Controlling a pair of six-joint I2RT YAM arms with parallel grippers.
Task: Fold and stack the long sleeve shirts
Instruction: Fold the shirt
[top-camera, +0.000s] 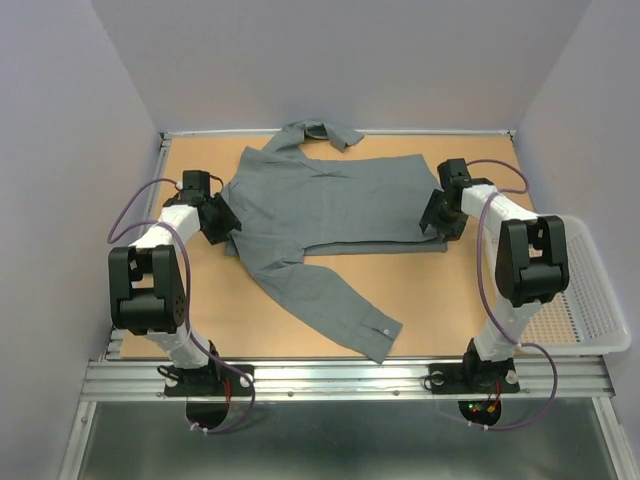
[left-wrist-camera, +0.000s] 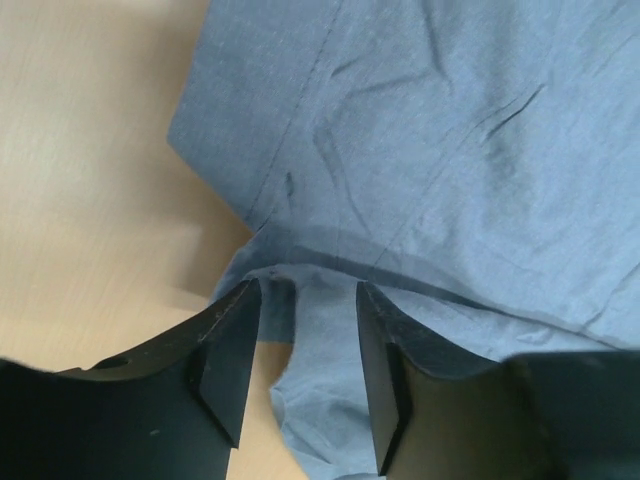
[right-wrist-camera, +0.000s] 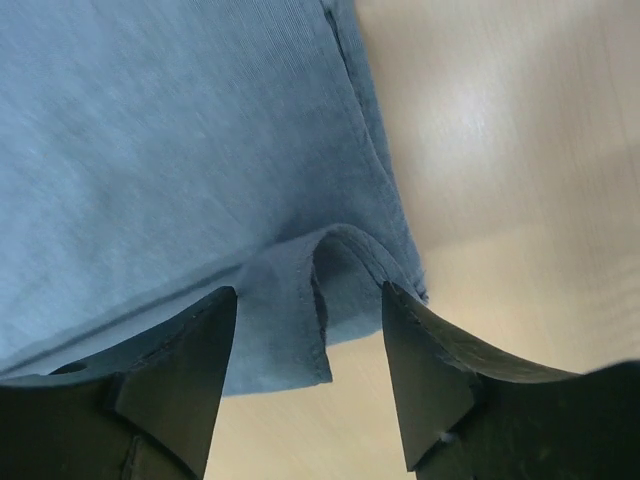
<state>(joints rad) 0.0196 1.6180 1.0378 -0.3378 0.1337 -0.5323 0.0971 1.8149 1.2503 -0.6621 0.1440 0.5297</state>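
Clearly the grey long sleeve shirt (top-camera: 330, 205) lay spread on the bench (top-camera: 200, 310) with its long axis running side to side: collar (top-camera: 315, 132) at the left end, hem (top-camera: 435, 205) at the right. One sleeve (top-camera: 320, 295) trailed diagonally towards the near edge, and its cuff (top-camera: 380, 335) ended between the two arm bases.

The left tool (top-camera: 225, 225) sat at the shirt's left edge, about where that sleeve met the body. In its wrist view the left tool (left-wrist-camera: 306, 290) had its fingers apart, with a rumpled ridge of cloth between them, not pinched. The right tool (top-camera: 437, 222) was at the opposite end, over the near corner of the hem. The right tool (right-wrist-camera: 308, 295) was likewise spread, and the hem corner lay in the gap, curling slightly.

Each arm was therefore nearest its own end of the garment, so a fold would probably depend on both closing on these near-side points and carrying the near edge across the long axis. The loose sleeve looked likely to drag.
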